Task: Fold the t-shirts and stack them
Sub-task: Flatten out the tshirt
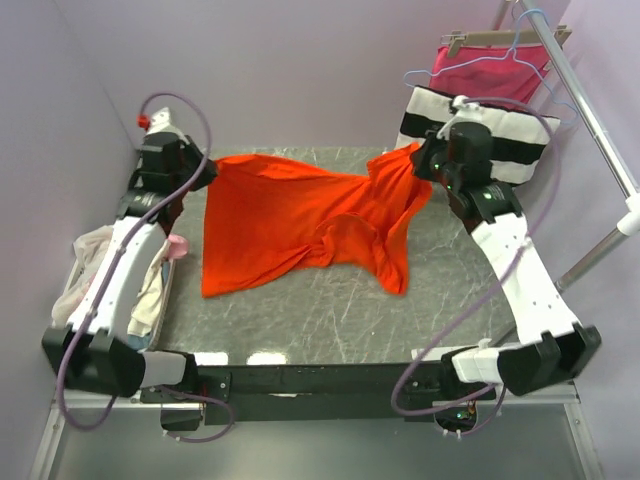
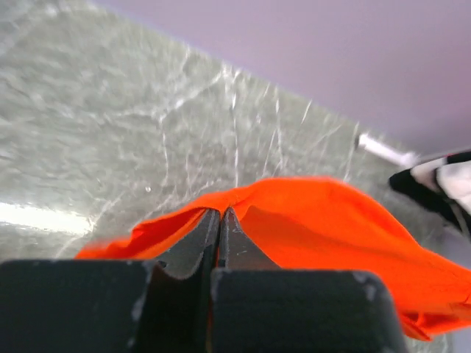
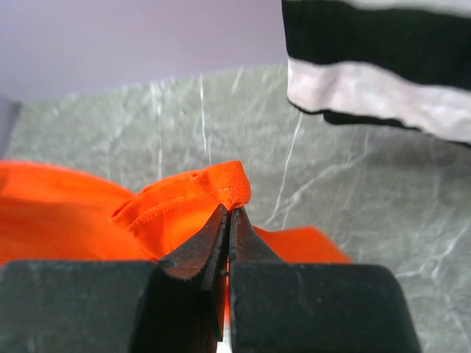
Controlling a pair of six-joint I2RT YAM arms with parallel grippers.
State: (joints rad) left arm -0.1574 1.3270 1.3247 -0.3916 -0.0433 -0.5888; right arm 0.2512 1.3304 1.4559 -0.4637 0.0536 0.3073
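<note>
A bright orange-red t-shirt (image 1: 300, 225) hangs stretched between my two grippers above the marble table (image 1: 330, 320). My left gripper (image 1: 210, 168) is shut on its far left corner; in the left wrist view the cloth (image 2: 331, 220) bunches over the closed gripper (image 2: 221, 213). My right gripper (image 1: 418, 158) is shut on the shirt's far right edge, pinching a stitched hem (image 3: 199, 193) at the closed gripper (image 3: 229, 211). Both held corners are lifted high. Cream-white and pale pink t-shirts (image 1: 90, 270) sit heaped at the left, partly hidden by my left arm.
A white cloth with broad black stripes (image 1: 510, 135) hangs at the back right, close to my right wrist, also in the right wrist view as striped cloth (image 3: 383, 66). A metal rail (image 1: 590, 110) with hangers runs along the right. Purple walls close in the back and left.
</note>
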